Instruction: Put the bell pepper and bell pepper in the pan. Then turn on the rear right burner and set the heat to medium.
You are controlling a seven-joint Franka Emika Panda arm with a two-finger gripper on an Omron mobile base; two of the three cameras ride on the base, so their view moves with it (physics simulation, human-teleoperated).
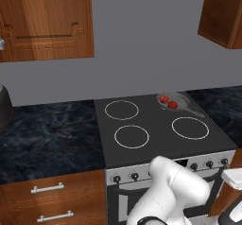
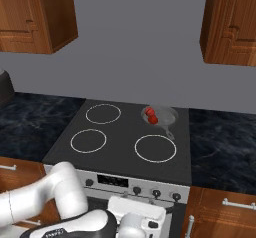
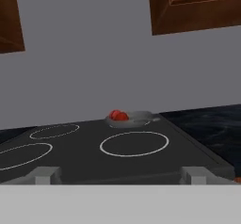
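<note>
The dark marble table [image 1: 52, 134] flanks the black cooktop [image 1: 160, 139]. On the rear right burner [image 2: 167, 113] sits the pan [image 1: 182, 101], handle toward the front right. Both bell peppers [image 1: 168, 101] lie inside it, touching. The jaws [image 3: 121, 176] stand released, low before the stove front, holding nothing.

Base views flank cooktop [image 1: 160, 139]; hand view low, frontal

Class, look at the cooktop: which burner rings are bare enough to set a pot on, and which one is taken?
Bare: front right ring, front left ring and rear left ring. Crowded: the rear right, where the pan holds both bell peppers.
</note>
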